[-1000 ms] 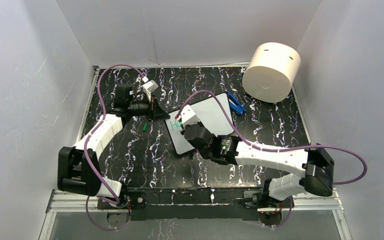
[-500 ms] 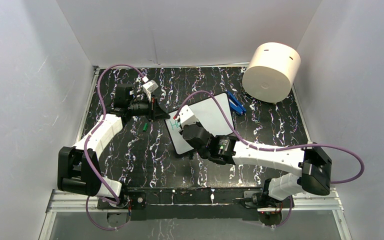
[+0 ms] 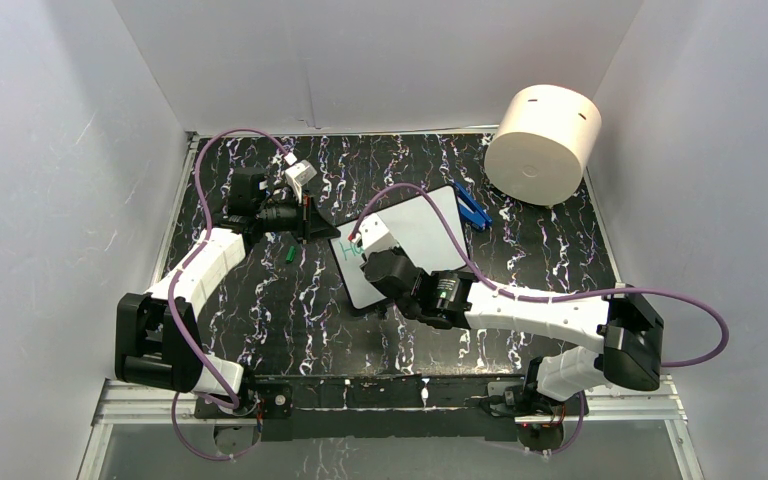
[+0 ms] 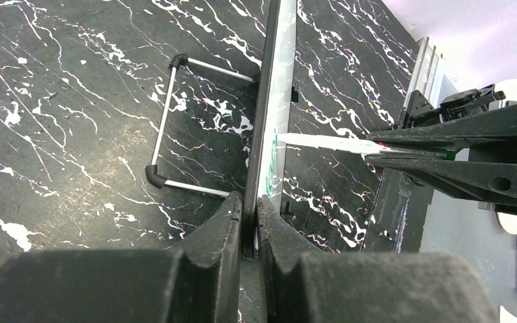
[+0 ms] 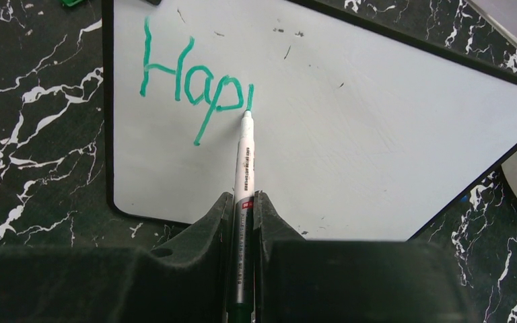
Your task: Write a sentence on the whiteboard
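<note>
Shifted slightly, the right pincer (image 5: 242,199) is closed on the marker (image 5: 245,153); ahead, only "Hap" of the sentence (image 5: 194,87) is written; whiteboard (image 5: 377,148) pinched by left pincer (image 4: 249,202).

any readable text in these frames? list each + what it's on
"Hap" plus one upright stroke of a next letter: teal-green lettering on the whiteboard.
Fine dark print along the barrel of the white marker: too small to read.
Nothing else is legible in any view.
</note>
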`<state>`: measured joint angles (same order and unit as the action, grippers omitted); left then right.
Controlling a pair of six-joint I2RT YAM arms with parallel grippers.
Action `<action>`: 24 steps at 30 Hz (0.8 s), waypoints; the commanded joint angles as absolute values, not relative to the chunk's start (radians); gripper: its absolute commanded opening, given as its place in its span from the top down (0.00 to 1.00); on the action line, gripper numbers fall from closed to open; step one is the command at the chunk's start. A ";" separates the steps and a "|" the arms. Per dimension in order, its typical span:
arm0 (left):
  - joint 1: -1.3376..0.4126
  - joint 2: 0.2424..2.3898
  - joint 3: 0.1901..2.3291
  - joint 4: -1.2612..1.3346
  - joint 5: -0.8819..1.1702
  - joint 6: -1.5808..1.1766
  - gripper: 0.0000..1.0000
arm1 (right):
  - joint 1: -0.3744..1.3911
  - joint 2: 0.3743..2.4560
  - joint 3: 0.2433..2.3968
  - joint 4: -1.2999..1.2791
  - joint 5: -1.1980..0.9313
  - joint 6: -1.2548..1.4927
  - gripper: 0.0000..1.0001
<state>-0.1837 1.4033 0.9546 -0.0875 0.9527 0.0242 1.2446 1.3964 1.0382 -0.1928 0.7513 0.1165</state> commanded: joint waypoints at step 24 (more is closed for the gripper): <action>-0.204 1.436 0.953 -0.155 0.886 0.065 1.00 | 1.238 1.311 1.036 -0.192 0.711 0.153 1.00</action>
